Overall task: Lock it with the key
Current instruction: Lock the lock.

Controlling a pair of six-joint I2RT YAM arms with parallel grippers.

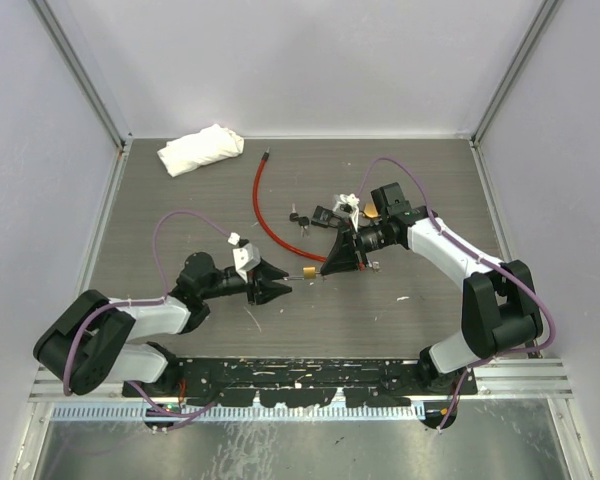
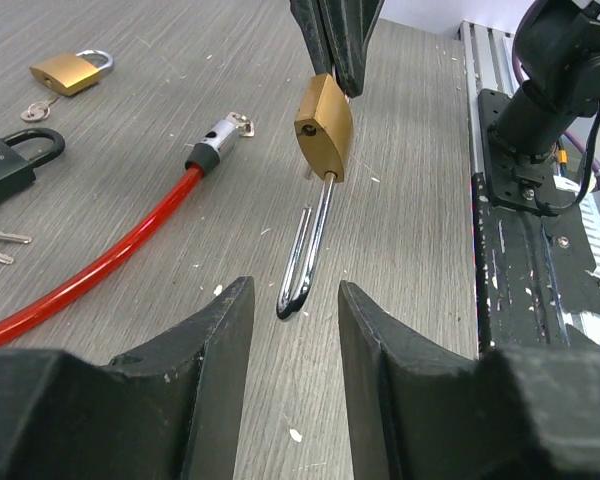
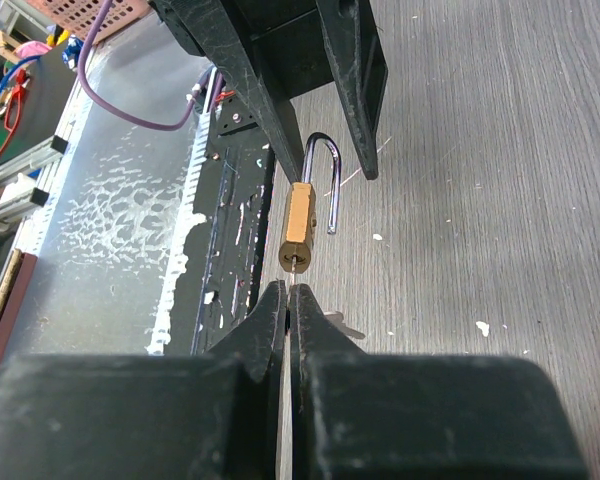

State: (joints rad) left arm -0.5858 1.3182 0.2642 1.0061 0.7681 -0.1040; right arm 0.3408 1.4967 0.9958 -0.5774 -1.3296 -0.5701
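Left gripper [image 2: 295,300]: jaws apart, flanking open shackle [image 2: 305,250], not touching | right gripper [image 3: 288,300]: pinched on key [image 3: 293,277] seated in brass padlock [image 2: 325,125], hanging between both grippers | step: closing shackle, likely | next: grip shackle, push it into body, then turn key

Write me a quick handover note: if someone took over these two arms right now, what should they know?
Right gripper: shut, apparently on the key, which is hidden between its fingers; it holds the brass padlock by its keyhole end.
Left gripper: open, fingers either side of the shackle, not touching it.
Done: padlock picked up, key seemingly inserted.
Left: the shackle's free leg is out of the body; press it in, then probably turn the key.
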